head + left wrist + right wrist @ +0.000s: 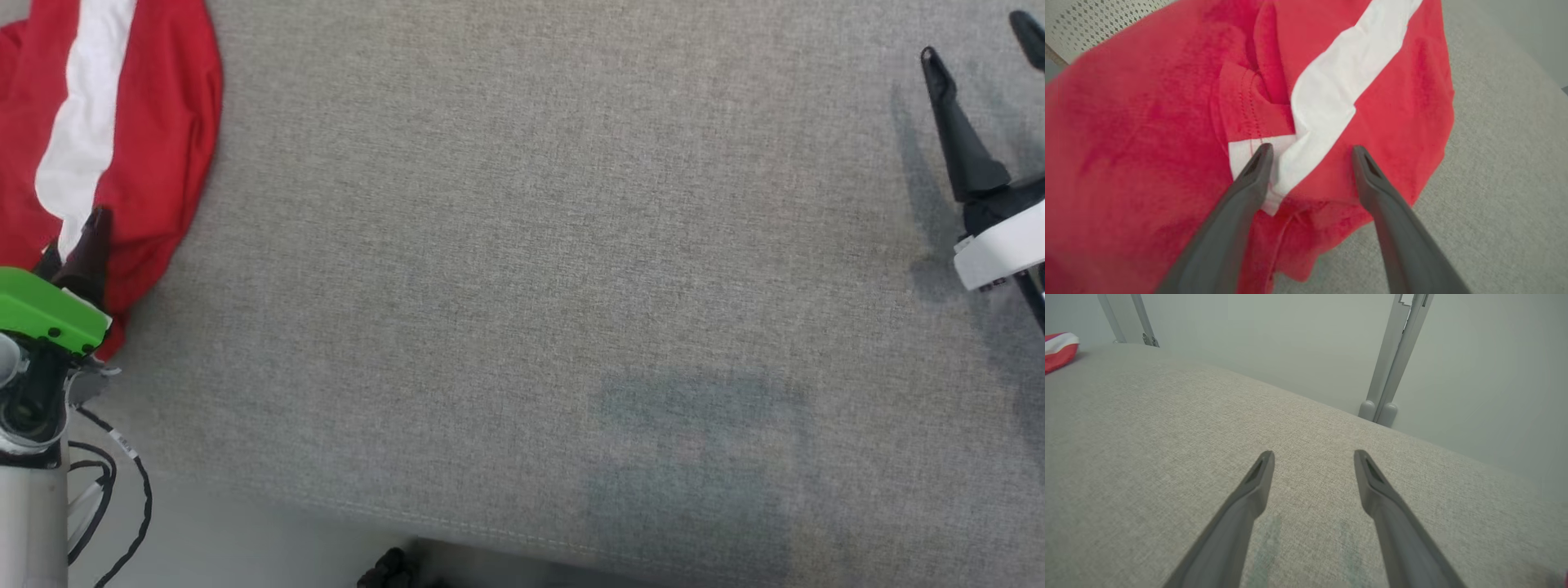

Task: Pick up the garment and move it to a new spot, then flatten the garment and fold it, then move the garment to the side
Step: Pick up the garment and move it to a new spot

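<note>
The garment is red with a broad white stripe and lies bunched at the far left of the grey fabric surface. My left gripper, under its green housing, hangs over the garment's near edge. In the left wrist view the garment is seen close up, and the left gripper is open, its fingertips spread just above the white stripe with nothing held between them. My right gripper stands open at the far right over bare fabric. In the right wrist view this gripper is empty, with the garment far away at the left.
The surface's stitched front edge runs along the bottom, with floor beyond it. Black cables hang by the left arm, and a small dark object lies below the edge. A grey frame post stands behind the surface. A perforated white panel lies beyond the garment.
</note>
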`<state>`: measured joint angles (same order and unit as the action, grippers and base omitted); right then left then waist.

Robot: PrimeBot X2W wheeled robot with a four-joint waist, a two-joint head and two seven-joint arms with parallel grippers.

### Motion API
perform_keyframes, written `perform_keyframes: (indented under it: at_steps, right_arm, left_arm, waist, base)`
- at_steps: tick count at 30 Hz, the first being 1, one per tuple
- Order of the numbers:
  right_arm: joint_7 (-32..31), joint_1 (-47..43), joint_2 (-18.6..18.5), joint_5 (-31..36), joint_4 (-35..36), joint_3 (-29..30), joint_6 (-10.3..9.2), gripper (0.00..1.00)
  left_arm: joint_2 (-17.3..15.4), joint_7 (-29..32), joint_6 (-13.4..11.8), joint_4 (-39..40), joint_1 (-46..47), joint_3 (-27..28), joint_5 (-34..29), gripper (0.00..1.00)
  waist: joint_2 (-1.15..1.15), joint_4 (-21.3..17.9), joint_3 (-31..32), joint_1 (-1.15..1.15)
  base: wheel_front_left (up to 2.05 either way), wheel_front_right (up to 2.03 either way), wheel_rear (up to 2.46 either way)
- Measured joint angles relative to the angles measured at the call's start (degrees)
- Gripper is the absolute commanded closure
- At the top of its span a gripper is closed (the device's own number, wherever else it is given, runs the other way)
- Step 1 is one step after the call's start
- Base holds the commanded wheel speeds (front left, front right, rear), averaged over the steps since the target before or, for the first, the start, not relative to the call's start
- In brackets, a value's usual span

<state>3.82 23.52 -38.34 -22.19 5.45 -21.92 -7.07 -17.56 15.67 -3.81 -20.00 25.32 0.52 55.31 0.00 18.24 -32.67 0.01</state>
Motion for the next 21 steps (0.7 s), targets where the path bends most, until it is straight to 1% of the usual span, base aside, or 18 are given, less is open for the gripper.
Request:
perform_keyframes:
  at_steps: [3,5,6,7,8,9,10,13,16,18,21]
  right_arm:
    - [-0.62,1.24,-1.09,0.64,1.25,1.05,0.00,0.00]
    - [-0.77,2.24,-1.67,0.81,1.59,1.72,0.00,0.00]
    - [-0.75,2.60,-1.77,1.14,1.49,1.97,0.00,0.00]
    - [-0.49,2.93,-1.75,1.18,1.33,2.00,0.00,0.00]
    - [-0.30,3.06,-1.70,1.18,1.21,2.05,0.00,0.00]
    - [-0.07,3.09,-1.63,1.23,1.09,2.05,0.00,0.00]
    - [0.24,3.11,-1.52,1.30,0.90,2.10,0.00,0.00]
    - [1.04,3.42,-1.40,1.42,0.63,2.52,0.00,0.00]
    - [1.79,3.49,-0.97,1.49,-0.47,2.53,0.00,0.00]
    - [2.33,3.48,-0.48,1.49,-1.37,2.49,0.00,0.00]
    - [3.32,3.35,0.92,1.46,-2.67,2.03,-0.01,0.00]
  left_arm:
    - [1.08,0.00,0.00,-1.08,1.82,-0.46,0.49,0.00]
    - [1.24,-0.12,0.01,-2.14,2.98,-0.90,0.29,0.00]
    - [1.23,-0.54,0.01,-2.87,3.53,-0.93,0.00,0.11]
    - [1.25,-0.70,0.02,-3.70,3.95,-0.86,-0.05,0.11]
    - [1.24,-0.82,0.02,-4.11,4.46,-0.71,-0.04,0.49]
    - [1.23,-1.21,0.13,-4.63,4.89,-0.56,-0.03,0.84]
    - [1.22,-1.44,0.36,-5.16,5.37,-0.46,-0.01,1.00]
    - [0.80,-1.45,1.01,-6.82,6.63,-0.48,0.07,1.00]
    - [0.68,-1.25,2.32,-7.35,7.16,-0.78,0.15,1.00]
    - [0.80,-1.26,3.31,-7.39,7.65,-0.64,0.96,1.00]
    - [1.88,-1.34,5.37,-6.90,8.56,-1.15,1.23,1.00]
  waist:
    - [0.00,-0.41,-2.58,0.00]
    - [0.00,-0.58,-4.26,0.00]
    - [0.00,-0.63,-5.07,0.00]
    - [0.00,-0.66,-5.80,0.00]
    - [0.00,-0.69,-6.46,0.00]
    - [0.01,-0.71,-7.03,0.00]
    - [0.01,-0.72,-7.49,0.00]
    - [0.00,-0.65,-8.04,0.00]
    - [0.00,-0.55,-7.40,0.00]
    - [0.00,-0.51,-6.78,0.00]
    - [0.00,-0.50,-5.65,0.00]
  base:
    - [0.00,0.00,0.00]
    - [0.00,0.00,0.00]
    - [0.00,0.00,0.00]
    - [0.00,0.00,0.00]
    - [0.00,0.00,0.00]
    - [0.00,0.00,0.00]
    - [0.00,0.00,0.00]
    - [0.00,0.00,0.00]
    - [0.00,0.00,0.00]
    - [0.00,0.00,0.00]
    - [0.00,0.00,0.00]
